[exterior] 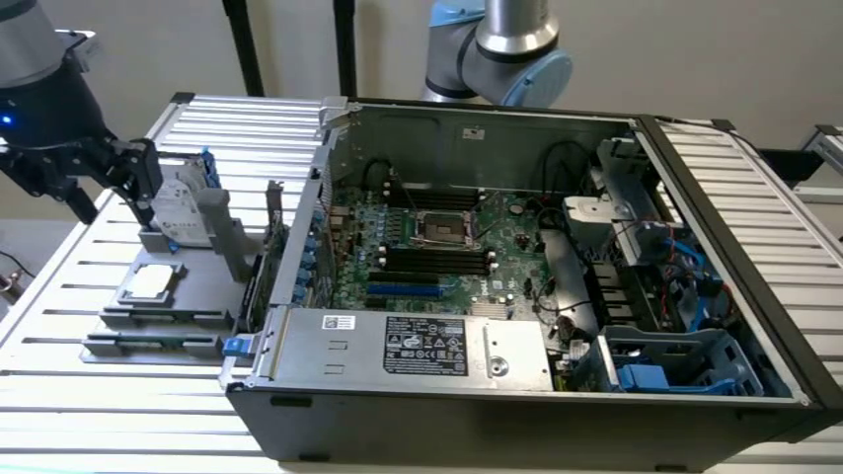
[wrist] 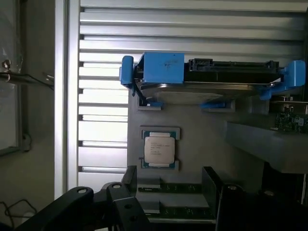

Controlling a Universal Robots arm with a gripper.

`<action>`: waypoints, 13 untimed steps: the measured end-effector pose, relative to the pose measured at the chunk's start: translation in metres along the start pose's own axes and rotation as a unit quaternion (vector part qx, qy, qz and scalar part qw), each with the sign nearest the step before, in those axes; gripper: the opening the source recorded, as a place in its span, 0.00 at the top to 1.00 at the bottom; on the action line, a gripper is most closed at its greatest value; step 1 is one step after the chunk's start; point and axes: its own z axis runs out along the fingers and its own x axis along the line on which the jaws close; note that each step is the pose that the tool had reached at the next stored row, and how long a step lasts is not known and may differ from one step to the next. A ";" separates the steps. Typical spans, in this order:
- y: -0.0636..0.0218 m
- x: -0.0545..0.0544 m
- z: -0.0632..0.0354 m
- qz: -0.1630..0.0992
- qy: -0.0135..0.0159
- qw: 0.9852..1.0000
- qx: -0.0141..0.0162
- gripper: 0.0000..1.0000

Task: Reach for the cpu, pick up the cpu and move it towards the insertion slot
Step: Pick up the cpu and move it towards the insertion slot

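The cpu [exterior: 149, 281] is lying flat, silvery top up, in a shallow square seat on a grey fixture plate [exterior: 197, 296]. The plate is sitting on the slatted bench [exterior: 59, 395], toward the bench's edge at the exterior view's left. Nothing is touching the chip.

On the same plate, just beside the cpu on the side toward the bench's far edge, a hard drive [exterior: 178, 212] in a blue frame is standing on edge. On the near side a green memory stick [exterior: 152, 343] is lying in its own groove.

The gripper [exterior: 118, 212] is hanging over the plate's far end, close to the hard drive and apart from the cpu. Its 2 black fingers [wrist: 120, 204] are standing spread, released, grasping nothing. In the wrist view they are flanking the memory stick, with the cpu lying just past them.

The insertion slot [exterior: 441, 229], with a shiny metal frame and a dark centre, is sitting on the motherboard [exterior: 520, 247] inside the open computer case [exterior: 737, 227]. The case is occupying the bench's middle and the exterior view's right. The slot is well apart from the cpu, with the case wall standing between them, and long black memory slots are running along 2 sides of it.
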 end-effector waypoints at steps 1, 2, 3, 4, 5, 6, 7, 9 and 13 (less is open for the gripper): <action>-0.0002 0.000 0.0018 0.000 0.000 1.000 0.000 0.35; -0.0004 0.000 0.0037 0.000 0.000 1.000 0.000 0.35; -0.0005 0.000 0.0055 0.000 0.000 1.000 0.000 0.35; -0.0006 0.000 0.0073 0.000 0.000 1.000 0.000 0.35; -0.0007 0.000 0.0091 0.000 0.000 1.000 0.000 0.35; -0.0007 0.000 0.0108 0.000 0.000 1.000 0.000 0.35; -0.0008 0.000 0.0126 0.000 0.000 1.000 0.000 0.35; -0.0009 0.000 0.0164 0.000 0.000 1.000 0.000 0.35; -0.0013 0.000 0.0236 0.000 0.000 1.000 0.000 0.35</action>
